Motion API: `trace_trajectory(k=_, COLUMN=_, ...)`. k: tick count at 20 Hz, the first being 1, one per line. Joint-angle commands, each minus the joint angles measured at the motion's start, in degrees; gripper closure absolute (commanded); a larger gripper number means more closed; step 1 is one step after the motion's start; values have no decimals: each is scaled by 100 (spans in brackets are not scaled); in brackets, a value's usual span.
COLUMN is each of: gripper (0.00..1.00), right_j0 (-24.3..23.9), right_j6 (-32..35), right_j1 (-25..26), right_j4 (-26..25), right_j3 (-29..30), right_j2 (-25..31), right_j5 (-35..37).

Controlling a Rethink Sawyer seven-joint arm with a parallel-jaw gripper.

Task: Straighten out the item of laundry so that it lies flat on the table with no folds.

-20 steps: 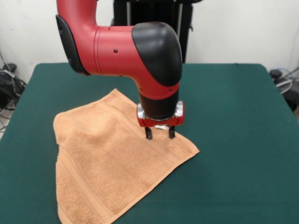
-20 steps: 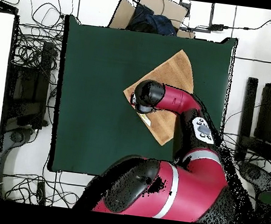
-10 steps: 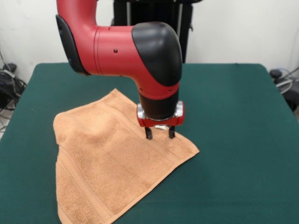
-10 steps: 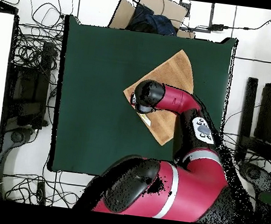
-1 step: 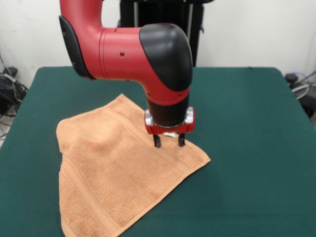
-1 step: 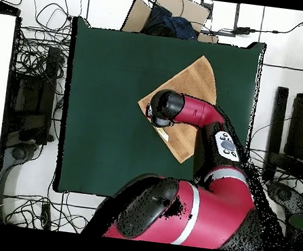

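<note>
I have the towel (image 5: pixel 116 173) lying spread on the green table (image 5: pixel 247 148), set cornerwise so its edges run slantwise to the table's edges. In the front view one corner points right, just past the gripper, and the opposite side runs down to the lower edge of the picture, where I lose sight of it. Woven border bands run along the edge nearest the gripper and along the left edge. On the towel's left side I see a low ridge and a small step in the outline, so the cloth is not quite flat there; the rest looks smooth.

The gripper (image 5: pixel 168 141) hangs upright over the towel, close to its right corner. Its two dark fingers (image 5: pixel 157 140) stand apart, unclenched, with nothing between them, their tips just at the pile; I cannot tell whether they touch it.

From overhead, the towel (image 6: pixel 199 85) shows as a tan diamond on the table (image 6: pixel 110 98), and the arm's wrist covers the gripper and the towel's middle.
</note>
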Motion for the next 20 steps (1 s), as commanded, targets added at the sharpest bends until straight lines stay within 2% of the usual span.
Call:
trace_trajectory(k=1, gripper=0, right_j0=5, right_j6=372, right_j1=311, right_j4=-273, right_j3=108, right_j2=68, right_j5=-543)
trace_trajectory(k=20, gripper=0, right_j0=36, right_j6=578, right_j1=272, right_j4=-223, right_j3=213, right_j2=39, right_j5=-724)
